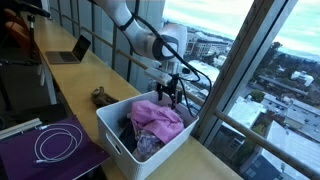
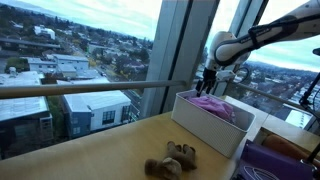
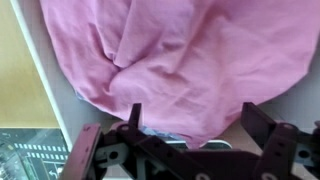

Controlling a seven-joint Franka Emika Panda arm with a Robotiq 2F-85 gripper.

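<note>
A soft pink cloth (image 1: 155, 118) is seen crumpled into a loose heap; it is piled inside a white plastic box (image 1: 113, 135), on top of the other things there; its folds are bunched up and rounded, and the heap is a little below the box's rim; in both exterior views the cloth (image 2: 212, 106) is found on the side of the box nearer the big window; in the wrist view the cloth (image 3: 190, 60) is spread wide, with deep creases running across it; darker clothes (image 1: 137, 141) are tucked beside it.
</note>
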